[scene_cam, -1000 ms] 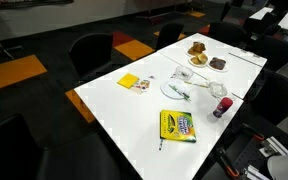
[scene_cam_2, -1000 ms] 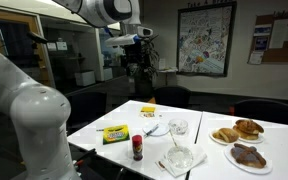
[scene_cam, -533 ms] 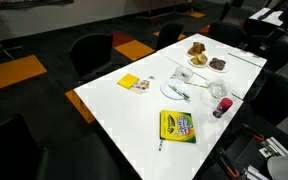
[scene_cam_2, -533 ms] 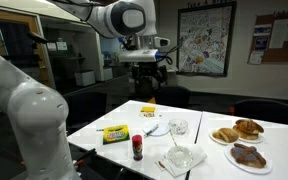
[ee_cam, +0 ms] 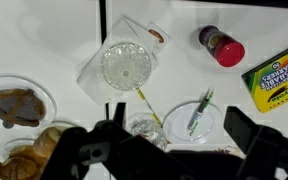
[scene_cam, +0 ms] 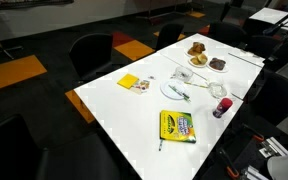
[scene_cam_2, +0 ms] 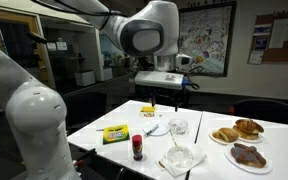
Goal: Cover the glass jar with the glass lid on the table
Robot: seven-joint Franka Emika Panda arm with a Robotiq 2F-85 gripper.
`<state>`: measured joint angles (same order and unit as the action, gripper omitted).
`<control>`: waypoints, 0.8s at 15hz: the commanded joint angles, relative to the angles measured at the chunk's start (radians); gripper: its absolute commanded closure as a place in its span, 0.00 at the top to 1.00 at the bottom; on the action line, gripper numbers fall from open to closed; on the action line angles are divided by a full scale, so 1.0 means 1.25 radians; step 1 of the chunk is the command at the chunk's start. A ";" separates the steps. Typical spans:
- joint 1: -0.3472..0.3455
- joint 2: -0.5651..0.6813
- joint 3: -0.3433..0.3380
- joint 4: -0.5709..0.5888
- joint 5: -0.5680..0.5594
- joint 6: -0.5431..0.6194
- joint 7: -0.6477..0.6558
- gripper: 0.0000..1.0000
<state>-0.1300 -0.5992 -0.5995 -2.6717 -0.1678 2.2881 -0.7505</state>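
The glass lid (ee_cam: 126, 65) is a round, ribbed clear disc lying on a white napkin on the table (ee_cam: 44, 40); it also shows in an exterior view (scene_cam_2: 181, 157). The small glass jar (ee_cam: 144, 128) stands upright a short way from it, next to the white plate, and shows in both exterior views (scene_cam_2: 179, 127) (scene_cam: 184, 74). My gripper (ee_cam: 180, 122) hangs high above the table, open and empty, with its dark fingers wide apart. In an exterior view it (scene_cam_2: 170, 84) is well above the far end of the table.
A white plate with utensils (ee_cam: 199, 120), a dark bottle with a red top (ee_cam: 222, 46) and a crayon box (ee_cam: 279, 80) lie on the table. Two plates of pastries (ee_cam: 14, 105) sit at one end. Black chairs (scene_cam: 92, 55) ring the table (scene_cam: 124, 110).
The arm has swung sideways and its wrist has turned, bringing the gripper from beyond the table's far end to above the table. The objects on the table have not moved.
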 commanded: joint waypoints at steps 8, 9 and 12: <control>0.086 0.469 -0.128 0.183 0.156 0.093 -0.192 1.00; 0.078 0.495 -0.116 0.205 0.195 0.079 -0.229 1.00; 0.018 0.564 -0.034 0.248 0.264 0.086 -0.303 1.00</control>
<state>-0.0264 -0.0059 -0.7408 -2.4343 0.0863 2.4025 -1.0356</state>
